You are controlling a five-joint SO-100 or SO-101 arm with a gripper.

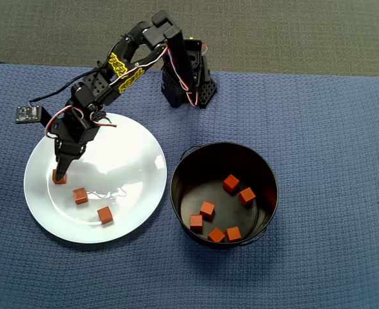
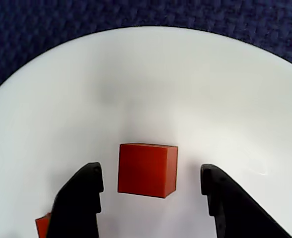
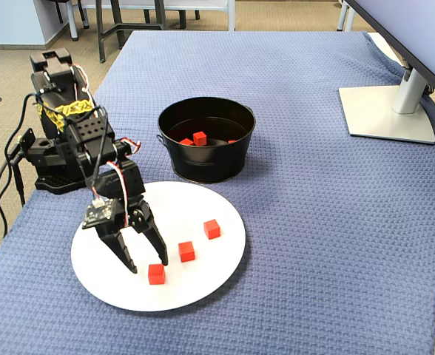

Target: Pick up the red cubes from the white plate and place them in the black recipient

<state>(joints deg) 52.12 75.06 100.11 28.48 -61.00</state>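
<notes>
red cube (image 2: pixel 147 169) btwn jaws, not touching | jaws apart | on white plate (image 2: pixel 185 89)

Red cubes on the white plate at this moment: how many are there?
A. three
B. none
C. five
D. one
A. The overhead view shows three red cubes on the white plate: one at the open gripper, one next to it, and one nearer the plate's lower edge; the rest lie in the black pot.
</notes>
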